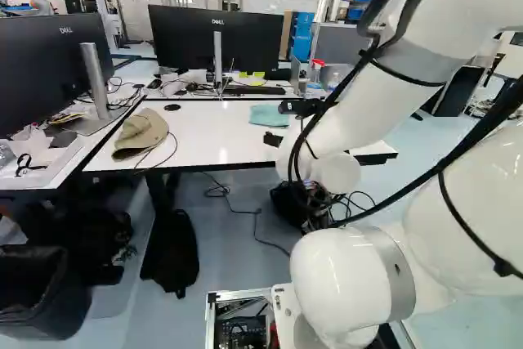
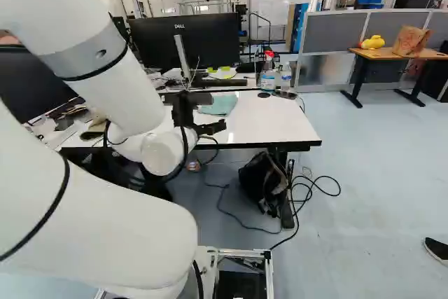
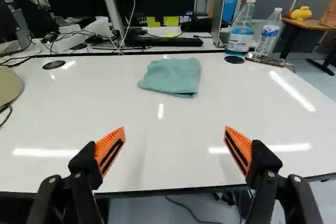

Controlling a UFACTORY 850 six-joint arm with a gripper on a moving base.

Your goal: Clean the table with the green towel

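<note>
Reaching forward from the base, the white arm (image 2: 115, 68) holds its gripper (image 2: 206, 123) at the near edge of the white table (image 3: 68, 108), aimed ahead and slightly down. The hand is released, its two fingers (image 3: 109, 152) spread wide. The green towel (image 3: 173, 77) lies loosely folded on the table, ahead of the fingers and apart from them, nearer the keyboard (image 3: 168, 41).

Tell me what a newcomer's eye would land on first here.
Most likely the big white arm, which fills much of the right of the left base view. Next come the orange pads of the open end effector and, ahead of it, the crumpled green towel on the glossy white table. The red-topped spray bottle stands by the table's far edge.
</note>
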